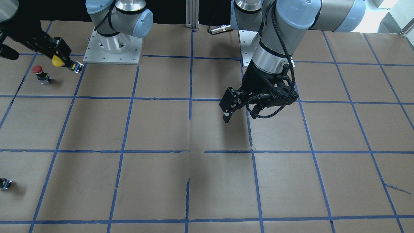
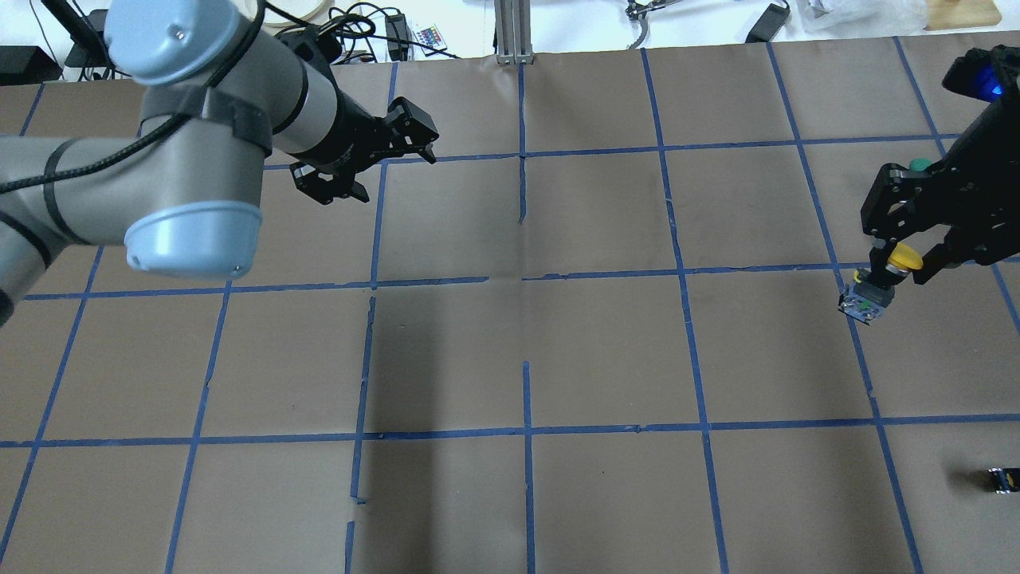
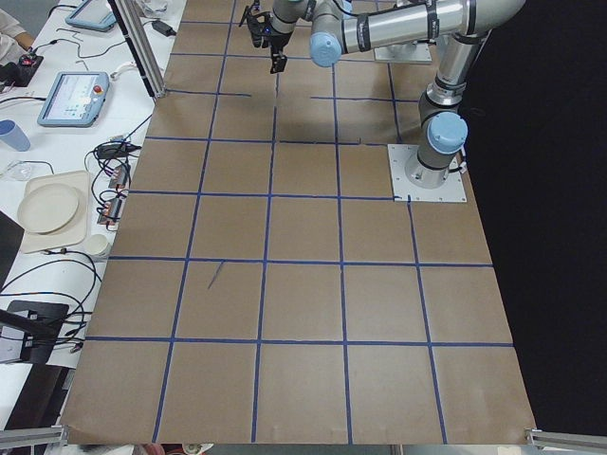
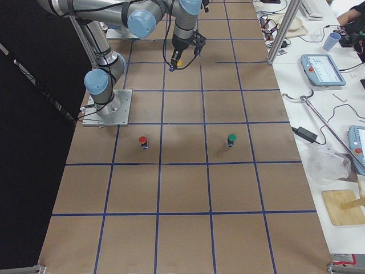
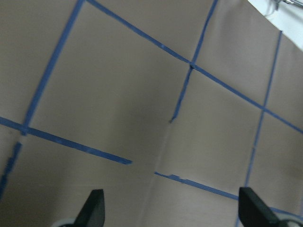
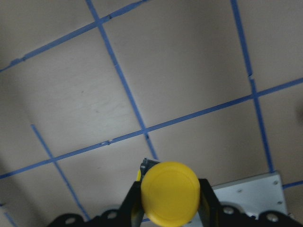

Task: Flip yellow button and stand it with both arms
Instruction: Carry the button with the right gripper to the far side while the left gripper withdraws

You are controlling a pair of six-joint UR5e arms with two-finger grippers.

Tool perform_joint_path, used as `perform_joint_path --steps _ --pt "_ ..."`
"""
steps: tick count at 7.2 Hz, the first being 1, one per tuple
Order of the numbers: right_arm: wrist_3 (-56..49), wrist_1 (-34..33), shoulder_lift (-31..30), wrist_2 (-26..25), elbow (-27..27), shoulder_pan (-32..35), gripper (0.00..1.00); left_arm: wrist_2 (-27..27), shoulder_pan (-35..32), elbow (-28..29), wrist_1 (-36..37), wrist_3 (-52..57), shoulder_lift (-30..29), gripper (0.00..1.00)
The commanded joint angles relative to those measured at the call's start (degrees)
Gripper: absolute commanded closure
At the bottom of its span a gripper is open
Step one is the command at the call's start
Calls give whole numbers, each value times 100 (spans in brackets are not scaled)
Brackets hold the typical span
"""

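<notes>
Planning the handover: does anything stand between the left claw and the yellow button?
Nothing visible does. Only bare table lies between the open left claw and the yellow button in the right claw; the red button stands off that line.

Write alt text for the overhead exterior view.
At the right edge, the right gripper grips the yellow button by its cap end, body pointing down and left over a brown table gridded with blue tape. The left gripper hangs open and empty at upper left. A small black block lies at lower right.
</notes>
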Motion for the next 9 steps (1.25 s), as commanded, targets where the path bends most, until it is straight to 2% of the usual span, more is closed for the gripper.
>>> perform_joint_path --steps 1,2,3,5,6,7,9 --pt "-989 -1331 116 -364 504 -73 97 810 24 1150 -2322 1311 30 1" --pt "-1506 -1807 116 -399 803 -404 97 740 452 1371 -2853 1544 128 0" --pt "-1868 -2360 116 -313 1076 -877 97 626 874 1243 -2989 1851 277 0" --pt "-2677 -3284 151 -268 1639 -1329 97 695 1061 604 -2930 2073 794 0" --pt "-2828 -3462 273 -198 1702 -1530 96 678 1176 461 -2920 2082 771 0" --pt "-3213 -3751 509 -198 1703 -1637 96 678 1186 564 -2911 2074 718 0" --pt "-3733 -4865 1438 -198 1685 -1883 96 669 1081 844 -2929 2091 552 0"
